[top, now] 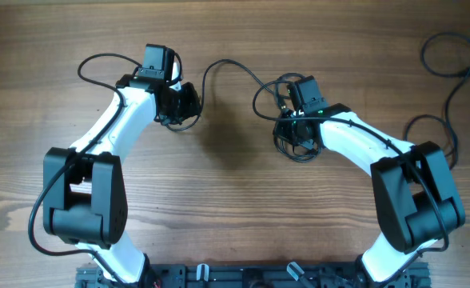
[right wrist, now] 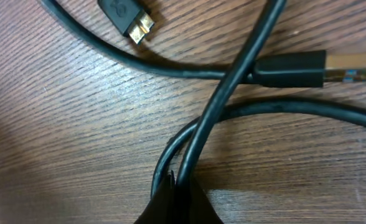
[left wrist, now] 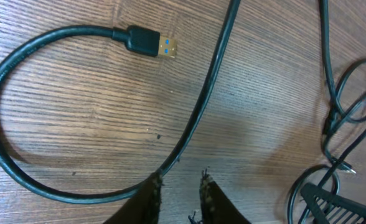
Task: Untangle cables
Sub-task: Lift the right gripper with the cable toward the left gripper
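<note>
- While the cables (top: pixel 276 120) sit looped in a clump around my right fingers (right wrist: pixel 173 202), I judge the task barely begun.
- Right fingers: pressed together on crossing strands of that clump (a plug (right wrist: pixel 292 68) lies just beyond).
- Left fingers (left wrist: pixel 153 194): slightly apart. One strand touches a tip but is not visibly clamped.
- Done: one cord (top: pixel 447 56) lies well apart at the worktop (top: pixel 235 200) corner.
- Left to do: separate the clump right of centre.
</note>
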`<state>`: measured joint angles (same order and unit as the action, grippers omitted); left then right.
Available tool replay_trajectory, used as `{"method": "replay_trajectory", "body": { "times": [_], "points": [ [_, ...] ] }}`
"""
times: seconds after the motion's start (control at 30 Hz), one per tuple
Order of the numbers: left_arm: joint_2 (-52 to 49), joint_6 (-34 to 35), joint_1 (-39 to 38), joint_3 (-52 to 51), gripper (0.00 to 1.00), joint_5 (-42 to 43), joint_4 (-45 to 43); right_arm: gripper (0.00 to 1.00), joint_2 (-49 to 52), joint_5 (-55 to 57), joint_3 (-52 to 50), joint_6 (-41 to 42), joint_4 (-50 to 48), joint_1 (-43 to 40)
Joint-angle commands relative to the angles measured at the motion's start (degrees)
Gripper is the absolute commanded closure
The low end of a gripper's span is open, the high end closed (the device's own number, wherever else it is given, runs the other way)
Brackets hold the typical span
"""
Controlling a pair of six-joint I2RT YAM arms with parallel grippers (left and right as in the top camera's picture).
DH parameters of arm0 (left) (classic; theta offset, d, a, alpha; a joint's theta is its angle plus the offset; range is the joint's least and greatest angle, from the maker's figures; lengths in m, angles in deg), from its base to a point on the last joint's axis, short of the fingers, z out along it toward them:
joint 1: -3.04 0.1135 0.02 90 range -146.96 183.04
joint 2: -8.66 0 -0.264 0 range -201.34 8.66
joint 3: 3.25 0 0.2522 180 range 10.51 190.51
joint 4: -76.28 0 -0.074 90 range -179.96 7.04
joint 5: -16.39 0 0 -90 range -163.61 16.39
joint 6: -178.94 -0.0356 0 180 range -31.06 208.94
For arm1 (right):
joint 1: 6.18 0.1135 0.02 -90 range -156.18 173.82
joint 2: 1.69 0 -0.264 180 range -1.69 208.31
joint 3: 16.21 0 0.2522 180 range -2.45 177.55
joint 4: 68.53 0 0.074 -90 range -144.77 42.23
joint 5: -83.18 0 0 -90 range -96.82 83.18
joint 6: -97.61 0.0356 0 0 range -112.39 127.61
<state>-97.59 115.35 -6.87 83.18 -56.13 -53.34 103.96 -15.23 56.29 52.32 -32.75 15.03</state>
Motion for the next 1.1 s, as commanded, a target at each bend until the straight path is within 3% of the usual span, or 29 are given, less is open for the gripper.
{"method": "replay_trajectory", "body": {
  "times": [0.0,0.33,0.77,1.07],
  "points": [
    [1.25,-0.72,-0.11,0.63,0.68,3.61,0.5,0.96,-5.14,-4.37,0.28,-3.26,-0.35,-1.11],
    [1.25,-14.49,-0.11,0.63,0.66,27.02,-1.6,0.96,-15.89,-33.09,0.28,-2.47,-15.61,-6.58],
    [1.25,-13.81,-0.09,0.63,0.63,38.73,-1.66,0.96,-12.98,-29.92,0.0,-2.56,-15.82,-2.58],
    [1.25,-4.07,-0.09,0.63,0.48,39.1,-1.64,0.96,-10.99,-29.53,0.0,-1.01,-20.24,-0.55]
  ]
}}
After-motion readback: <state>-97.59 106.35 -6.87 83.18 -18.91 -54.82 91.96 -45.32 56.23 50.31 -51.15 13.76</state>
